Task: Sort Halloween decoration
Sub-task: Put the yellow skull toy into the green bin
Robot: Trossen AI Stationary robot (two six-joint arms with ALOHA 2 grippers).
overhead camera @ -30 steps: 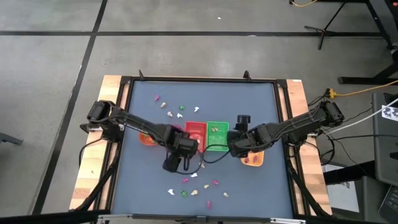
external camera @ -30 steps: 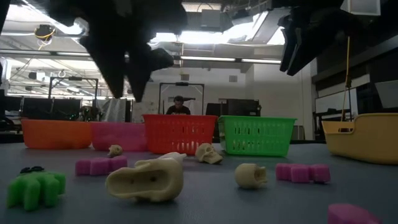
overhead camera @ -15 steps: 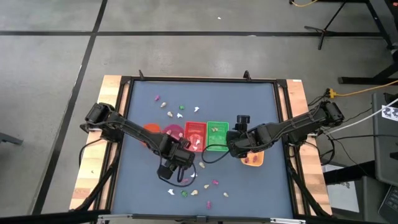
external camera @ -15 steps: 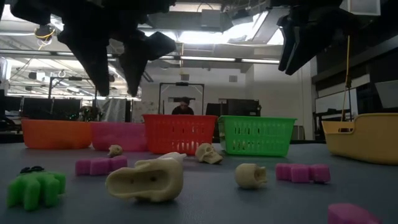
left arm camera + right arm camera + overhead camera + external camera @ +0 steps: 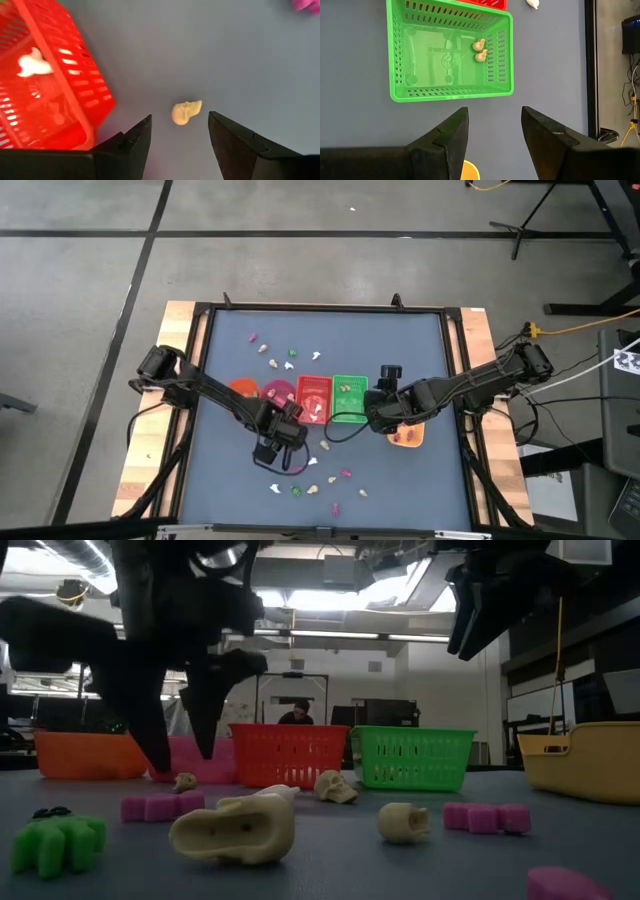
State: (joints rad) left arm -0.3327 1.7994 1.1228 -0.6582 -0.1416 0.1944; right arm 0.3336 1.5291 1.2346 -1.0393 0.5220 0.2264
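The decorations are tiny plastic trinkets scattered on the grey table: a far cluster [image 5: 275, 356] and a near cluster [image 5: 312, 481], pink, green, white and cream. My left gripper [image 5: 283, 444] is open and low over the table. Its fingers stand on either side of a small cream skull [image 5: 186, 111], lying on the table beside the red basket [image 5: 45, 90], without touching it. My right gripper [image 5: 378, 416] is open and hovers to the right of the green basket [image 5: 449, 50], which holds two cream skulls [image 5: 479, 50]. A white ghost [image 5: 33, 62] lies in the red basket.
A row of small baskets stands mid-table: orange [image 5: 240, 392], pink [image 5: 279, 391], red [image 5: 314, 399], green [image 5: 349, 399]. A yellow-orange tray [image 5: 406, 438] sits under the right arm. Large skulls [image 5: 232, 828] and pink pieces [image 5: 160, 806] lie near the low camera. A person [image 5: 293, 713] is far behind.
My left gripper has moved toward the table's near edge and come down, its open fingers now reaching almost to the table around the small skull. The right arm has kept still.
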